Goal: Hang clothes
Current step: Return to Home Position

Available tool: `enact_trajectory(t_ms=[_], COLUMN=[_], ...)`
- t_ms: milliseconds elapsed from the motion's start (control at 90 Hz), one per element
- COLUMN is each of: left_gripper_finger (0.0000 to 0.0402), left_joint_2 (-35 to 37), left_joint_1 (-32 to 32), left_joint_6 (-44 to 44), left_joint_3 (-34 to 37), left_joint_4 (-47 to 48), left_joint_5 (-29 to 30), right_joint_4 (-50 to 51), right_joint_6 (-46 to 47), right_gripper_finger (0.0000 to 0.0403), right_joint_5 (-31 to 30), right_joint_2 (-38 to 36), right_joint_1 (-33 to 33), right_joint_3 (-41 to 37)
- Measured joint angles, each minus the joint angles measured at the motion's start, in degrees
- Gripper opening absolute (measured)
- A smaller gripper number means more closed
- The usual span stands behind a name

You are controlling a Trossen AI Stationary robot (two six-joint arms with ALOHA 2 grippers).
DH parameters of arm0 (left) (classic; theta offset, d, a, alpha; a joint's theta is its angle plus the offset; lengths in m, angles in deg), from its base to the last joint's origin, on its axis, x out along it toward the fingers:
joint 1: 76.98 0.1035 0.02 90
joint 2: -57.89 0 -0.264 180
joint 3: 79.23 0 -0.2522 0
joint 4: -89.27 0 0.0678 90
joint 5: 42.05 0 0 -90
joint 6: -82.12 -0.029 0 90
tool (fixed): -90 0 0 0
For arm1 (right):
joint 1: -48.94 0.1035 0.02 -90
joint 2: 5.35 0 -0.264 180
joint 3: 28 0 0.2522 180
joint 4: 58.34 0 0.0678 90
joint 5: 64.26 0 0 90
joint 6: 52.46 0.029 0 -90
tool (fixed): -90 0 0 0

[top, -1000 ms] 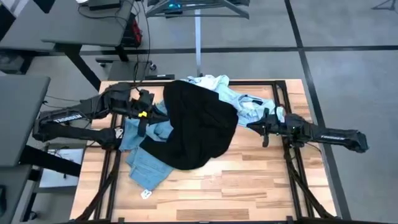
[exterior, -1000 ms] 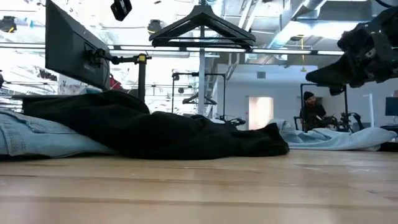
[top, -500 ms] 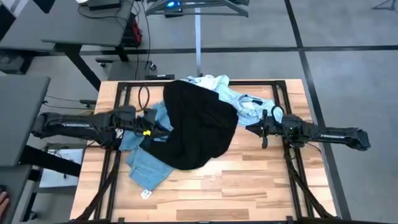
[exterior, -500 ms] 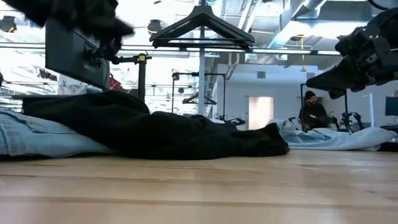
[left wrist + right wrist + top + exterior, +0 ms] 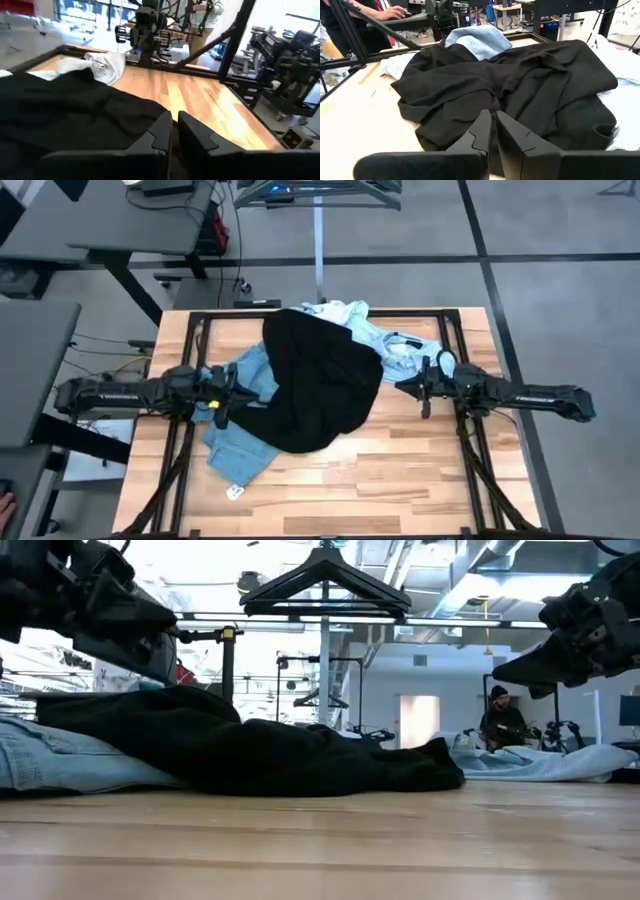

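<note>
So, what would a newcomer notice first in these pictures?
The black t-shirt first: it lies crumpled in the middle of the table, over the light blue jeans on the left arm's side and the pale shirt on the right arm's. The left gripper and right gripper hover at either side, both shut and empty. A dark hanger hangs behind.

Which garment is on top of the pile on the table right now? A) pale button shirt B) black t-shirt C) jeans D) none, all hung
B: the black t-shirt lies spread over the jeans and the pale button shirt. The left gripper and right gripper sit shut at either side of it, holding nothing.
</note>
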Motion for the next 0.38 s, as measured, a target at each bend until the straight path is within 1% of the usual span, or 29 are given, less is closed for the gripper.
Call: enact_trajectory(t_ms=[178,378], left_gripper_finger=[0.0013,0.0013], left_joint_2=[5.7,10.7], left_joint_1=[0.0,0.0], left_joint_6=[-0.3,-3.4], left_joint_3=[3.7,3.7], left_joint_4=[0.4,8.6], left_joint_5=[0.4,0.7], right_joint_4=[0.0,-0.2], right_joint_6=[0.0,0.0], right_gripper_finger=[0.0013,0.0013], right_joint_5=[0.0,0.1], right_joint_2=[0.0,0.0], right_joint_1=[0.0,0.0], right_joint_3=[0.0,0.0])
